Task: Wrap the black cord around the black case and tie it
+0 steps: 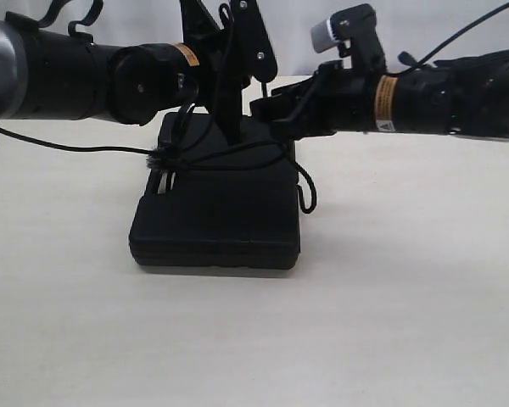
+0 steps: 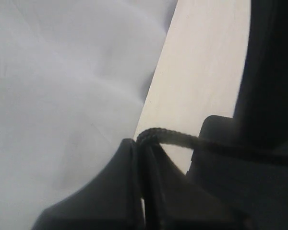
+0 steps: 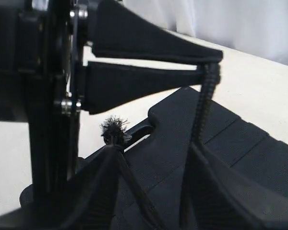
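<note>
black cord (image 2: 170,137): limp, light, braided; best taken just beyond the left gripper (image 2: 140,146), which pinches it.
right gripper (image 3: 151,152): jaws partly open.

The left arm (image 1: 68,72) reaches in from nine o'clock, its left gripper (image 2: 140,143) pinched closed. The right arm (image 1: 441,97) comes from three o'clock, its right gripper (image 3: 153,163) parted.

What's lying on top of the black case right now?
The black cord crosses the black case lid, frayed knot near the handle slot. The far part is hidden behind the left gripper and right gripper.
</note>
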`<state>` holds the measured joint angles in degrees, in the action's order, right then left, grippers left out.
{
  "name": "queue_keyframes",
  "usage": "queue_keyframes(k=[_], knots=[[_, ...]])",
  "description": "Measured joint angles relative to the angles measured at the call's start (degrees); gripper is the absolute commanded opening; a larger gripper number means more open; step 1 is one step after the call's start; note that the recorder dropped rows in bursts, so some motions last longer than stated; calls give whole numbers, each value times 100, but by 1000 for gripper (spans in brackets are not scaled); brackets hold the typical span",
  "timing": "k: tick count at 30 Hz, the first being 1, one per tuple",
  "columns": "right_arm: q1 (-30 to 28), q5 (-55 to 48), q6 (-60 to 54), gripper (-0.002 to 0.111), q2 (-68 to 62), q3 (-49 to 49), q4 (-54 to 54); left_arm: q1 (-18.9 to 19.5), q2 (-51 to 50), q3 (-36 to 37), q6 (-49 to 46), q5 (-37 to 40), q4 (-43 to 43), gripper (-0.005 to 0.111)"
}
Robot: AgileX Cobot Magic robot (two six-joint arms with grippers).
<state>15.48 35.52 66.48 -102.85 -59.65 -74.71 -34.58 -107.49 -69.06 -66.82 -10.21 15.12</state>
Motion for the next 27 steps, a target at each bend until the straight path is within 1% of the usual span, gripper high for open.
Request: queue_keyframes(k=[2, 5, 10, 17, 18, 20, 25, 27], knots=[[150, -198, 0, 38, -156, -134, 0, 0, 0, 0, 0, 0, 0, 0], [300, -749, 0, 28, -337, -279, 25, 0, 0, 0, 0, 11, 0, 0], [325, -1104, -108, 4, -544, -318, 50, 0, 0, 0, 0, 23, 0, 0], [334, -1315, -192, 4, -545, -340, 162, 0, 0, 0, 0, 23, 0, 1], [334, -1405, -206, 4, -545, -340, 178, 0, 0, 0, 0, 23, 0, 3], [334, -1612, -216, 4, -545, -354, 204, 0, 0, 0, 0, 34, 0, 13], [334, -2402, -226, 4, -545, -354, 253, 0, 0, 0, 0, 70, 0, 53], [334, -2568, -226, 4, -545, -354, 293, 0, 0, 0, 0, 70, 0, 62]])
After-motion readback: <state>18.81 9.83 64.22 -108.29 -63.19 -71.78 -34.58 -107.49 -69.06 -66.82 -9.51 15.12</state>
